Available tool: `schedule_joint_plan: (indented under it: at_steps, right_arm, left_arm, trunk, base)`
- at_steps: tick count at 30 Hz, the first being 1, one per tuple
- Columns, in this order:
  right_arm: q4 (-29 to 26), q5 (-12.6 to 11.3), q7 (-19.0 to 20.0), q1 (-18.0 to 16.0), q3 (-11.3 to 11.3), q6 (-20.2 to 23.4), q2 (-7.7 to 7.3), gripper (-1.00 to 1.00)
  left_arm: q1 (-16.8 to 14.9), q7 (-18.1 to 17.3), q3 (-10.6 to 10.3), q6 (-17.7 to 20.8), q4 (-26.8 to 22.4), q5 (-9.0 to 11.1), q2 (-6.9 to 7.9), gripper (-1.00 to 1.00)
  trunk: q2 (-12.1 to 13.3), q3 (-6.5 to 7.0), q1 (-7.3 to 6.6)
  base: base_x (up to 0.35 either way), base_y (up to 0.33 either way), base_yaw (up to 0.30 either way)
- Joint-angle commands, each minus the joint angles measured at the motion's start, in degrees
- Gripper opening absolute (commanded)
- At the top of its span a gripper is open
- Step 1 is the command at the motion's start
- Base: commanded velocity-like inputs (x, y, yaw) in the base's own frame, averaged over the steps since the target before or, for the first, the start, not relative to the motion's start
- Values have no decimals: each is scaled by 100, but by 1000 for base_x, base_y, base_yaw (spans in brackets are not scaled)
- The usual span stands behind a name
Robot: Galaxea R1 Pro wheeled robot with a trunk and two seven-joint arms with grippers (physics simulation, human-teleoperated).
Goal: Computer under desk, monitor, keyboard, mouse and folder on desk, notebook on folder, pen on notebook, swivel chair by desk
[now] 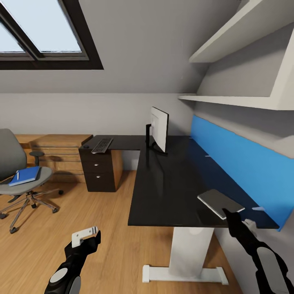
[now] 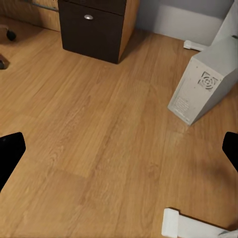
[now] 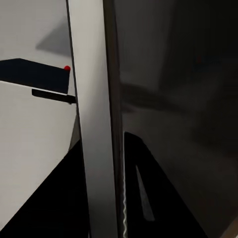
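Note:
The dark grey notebook (image 1: 219, 202) hangs tilted just over the near right corner of the black desk (image 1: 171, 183), and my right gripper (image 1: 233, 217) is shut on its near edge. The right wrist view shows the notebook's pale edge (image 3: 96, 124) running between the dark fingers (image 3: 158, 198). My left gripper (image 1: 90, 237) hangs open and empty above the wood floor. The monitor (image 1: 159, 128) stands at the desk's inner corner, with the keyboard (image 1: 102, 145) and a small dark mouse (image 1: 86, 146) on the left wing. On the swivel chair (image 1: 16, 179) lies the blue folder (image 1: 25, 175) with the white pen (image 1: 17, 175) on it. The grey computer (image 2: 203, 87) stands on the floor under the desk.
A black drawer unit (image 1: 98, 171) supports the desk's left wing, beside a light wooden dresser (image 1: 61, 157). The white desk leg and foot (image 1: 188, 261) stand in front of me. A blue back panel (image 1: 241, 163) and wall shelves (image 1: 241, 100) line the right side.

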Motion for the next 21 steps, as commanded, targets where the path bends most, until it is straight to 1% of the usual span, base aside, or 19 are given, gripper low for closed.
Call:
schedule_joint_plan:
  at_steps: [1, 2, 3, 5, 11, 12, 13, 14, 15, 16, 17, 18, 19, 20, 21]
  right_arm:
    - [-42, -11, 14, -4, -13, 40, 22, -100]
    - [-62, -12, 18, -4, -13, 41, 36, -100]
    - [-148, -9, 28, -4, -13, 45, 151, -100]
    - [-233, -4, 32, 2, -13, 43, 236, -100]
    - [-448, 95, 46, 130, -8, 19, 429, -100]
    - [-506, 181, 51, 163, -3, 10, 502, -100]
    - [-578, 463, 60, 199, 0, 1, 693, -100]
    - [-590, 551, 62, 204, 1, -1, 739, -100]
    - [-611, 732, 67, 211, 2, -2, 823, -100]
    - [-631, 987, 72, 218, 9, -4, 938, -100]
    - [-635, 1063, 73, 219, 20, -4, 973, -100]
    - [-641, 1198, 71, 221, 63, -6, 1040, -100]
    - [-644, 1258, 70, 222, 95, -10, 1070, -100]
    - [-645, 1367, 69, 228, 179, -35, 1117, -100]
    - [-645, 1414, 69, 234, 230, -62, 1136, -100]
  left_arm:
    - [-4, 30, -3, 22, 10, 60, -2, 100]
    - [-3, 30, -5, 22, 25, 60, -2, 100]
    - [-2, 30, -40, 19, 80, 60, -2, 100]
    - [-1, 30, -52, 16, 96, 60, -2, 100]
    - [-4, 26, -64, -7, 110, 54, -2, 100]
    - [-5, 24, -68, -14, 112, 53, -2, 100]
    - [-5, 21, -78, -23, 111, 55, -2, 100]
    - [-4, 21, -79, -25, 112, 56, -2, 100]
    - [-6, 18, -81, -27, 109, 58, -2, 100]
    - [-6, 17, -83, -31, 108, 59, -2, 100]
    - [-7, 16, -83, -31, 107, 59, -2, 100]
    - [-8, 16, -84, -33, 107, 60, -2, 100]
    - [-6, 17, -84, -34, 106, 60, -2, 100]
    - [-8, 17, -84, -36, 106, 60, -2, 100]
    - [-6, 18, -84, -37, 106, 60, -2, 100]
  trunk:
    - [-3, -6, 0]
    - [-3, -6, 0]
    - [-3, -6, 0]
    - [-3, -6, 0]
    - [-3, 8, 0]
    - [-3, 13, 0]
    - [-3, 19, 0]
    - [-3, 25, 0]
    - [-3, 32, 0]
    - [-3, 39, 0]
    - [-3, 45, 0]
    - [-3, 52, 0]
    - [-3, 59, 0]
    - [-3, 65, 0]
    - [-3, 72, 0]
  base:
    - [0, 0, 0]
    - [0, 0, 0]
    - [0, 0, 0]
    - [0, 0, 0]
    - [0, 0, 57]
    - [0, 0, 135]
    - [0, 89, 159]
    - [0, 164, 165]
    - [6, 191, 167]
    - [49, 245, 172]
    - [61, 257, 173]
    - [78, 274, 174]
    - [85, 280, 174]
    - [94, 288, 175]
    - [97, 291, 175]
